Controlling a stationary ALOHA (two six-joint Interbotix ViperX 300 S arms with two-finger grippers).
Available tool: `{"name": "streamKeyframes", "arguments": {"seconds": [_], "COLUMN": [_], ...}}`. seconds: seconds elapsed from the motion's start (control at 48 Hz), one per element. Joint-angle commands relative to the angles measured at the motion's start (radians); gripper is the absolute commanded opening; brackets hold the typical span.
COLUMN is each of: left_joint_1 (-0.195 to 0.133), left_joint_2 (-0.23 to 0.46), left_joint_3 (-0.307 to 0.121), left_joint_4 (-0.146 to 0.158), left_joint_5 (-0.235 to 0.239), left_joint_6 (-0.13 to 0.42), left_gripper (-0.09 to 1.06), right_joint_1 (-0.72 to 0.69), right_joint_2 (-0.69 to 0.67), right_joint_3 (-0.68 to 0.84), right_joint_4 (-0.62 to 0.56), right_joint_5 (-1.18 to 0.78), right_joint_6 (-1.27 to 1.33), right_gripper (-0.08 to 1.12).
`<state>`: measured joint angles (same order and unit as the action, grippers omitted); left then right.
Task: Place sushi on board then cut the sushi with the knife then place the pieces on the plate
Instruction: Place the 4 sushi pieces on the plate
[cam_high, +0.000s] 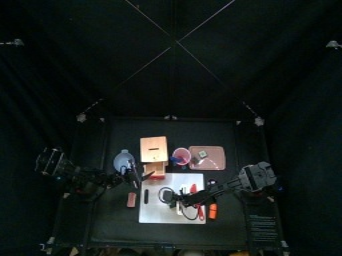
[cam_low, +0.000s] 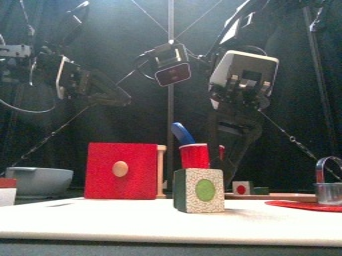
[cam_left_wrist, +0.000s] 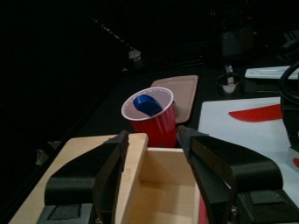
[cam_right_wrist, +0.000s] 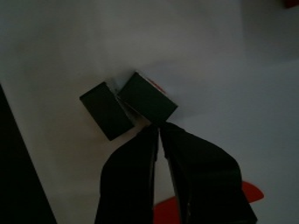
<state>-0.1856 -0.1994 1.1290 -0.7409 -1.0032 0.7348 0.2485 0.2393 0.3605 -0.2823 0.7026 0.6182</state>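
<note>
Left fingers (cam_left_wrist: 228, 162): wide, over box (cam_left_wrist: 163, 184), facing cup (cam_left_wrist: 158, 129).
Right fingers (cam_right_wrist: 163, 144): pressed together, tips just beside sushi (cam_right_wrist: 149, 98).
Sushi: two pieces, on board (cam_right_wrist: 222, 52).
Knife (cam_left_wrist: 142, 103): blue, in cup.

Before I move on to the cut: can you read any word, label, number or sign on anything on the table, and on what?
No text can be read on anything.
The wooden box, red cup, blue-grey bowl and white board show no print.
The sushi piece shows only a plain green disc on its face, with no letters or numbers.
</note>
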Motion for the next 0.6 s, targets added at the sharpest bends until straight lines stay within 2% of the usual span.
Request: {"name": "streamKeyframes", "arguments": {"seconds": [0.021,0.188,0.292,0.354,0.479,0.604], "left_joint_1": [0.003,0.003,0.003,0.003,0.002,0.005], "left_joint_2": [-0.003,-0.003,-0.003,-0.003,-0.003,-0.005], "left_joint_3": [-0.012,-0.014,-0.015,-0.017,-0.017,-0.014], "left_joint_4": [0.0,0.002,0.002,0.003,0.002,0.0], "left_joint_5": [-0.005,-0.005,-0.005,-0.005,-0.005,-0.005], "left_joint_6": [0.002,0.002,0.002,0.003,0.003,0.003], "left_gripper": [0.86,0.86,0.86,0.86,0.86,0.86], "right_joint_1": [0.0,-0.008,-0.034,-0.061,-0.129,-0.152], "right_joint_2": [-0.048,-0.094,-0.126,-0.147,-0.178,-0.163], "right_joint_3": [-0.021,-0.032,-0.034,-0.025,-0.006,-0.018], "right_joint_4": [0.0,0.008,0.064,0.118,0.301,0.339], "right_joint_5": [0.028,0.052,0.049,0.02,-0.046,-0.008], "right_joint_6": [0.002,-0.002,-0.034,-0.104,-0.314,-0.526], "right_gripper": [0.52,0.52,0.52,0.52,0.52,0.52]}}
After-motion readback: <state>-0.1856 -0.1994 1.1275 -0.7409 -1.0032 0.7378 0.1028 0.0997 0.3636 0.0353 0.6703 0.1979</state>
